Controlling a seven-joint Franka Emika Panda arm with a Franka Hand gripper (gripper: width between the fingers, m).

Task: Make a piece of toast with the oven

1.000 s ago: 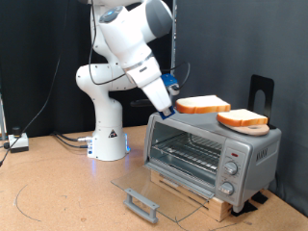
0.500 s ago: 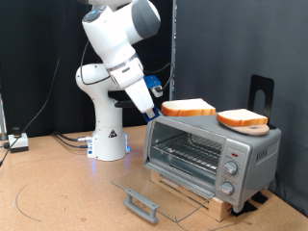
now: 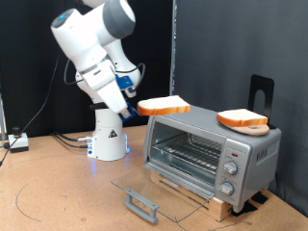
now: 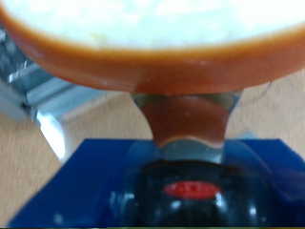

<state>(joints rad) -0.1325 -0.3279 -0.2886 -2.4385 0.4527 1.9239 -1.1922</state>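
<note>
A black backdrop (image 3: pixel 221 48) hangs behind a brown wooden bench (image 3: pixel 58 188); cables (image 3: pixel 67 140) trail to a small box (image 3: pixel 16 142) at the exterior view's left.

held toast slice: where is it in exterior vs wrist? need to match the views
Exterior view: the piece of toast is held level in the tool, just above the left end of the oven's top; a second slice lies on the oven.
Wrist view: it fills the upper part of the picture, gripped at its orange-brown crust.
Shared landmark: the crust edge in the tool.
</note>
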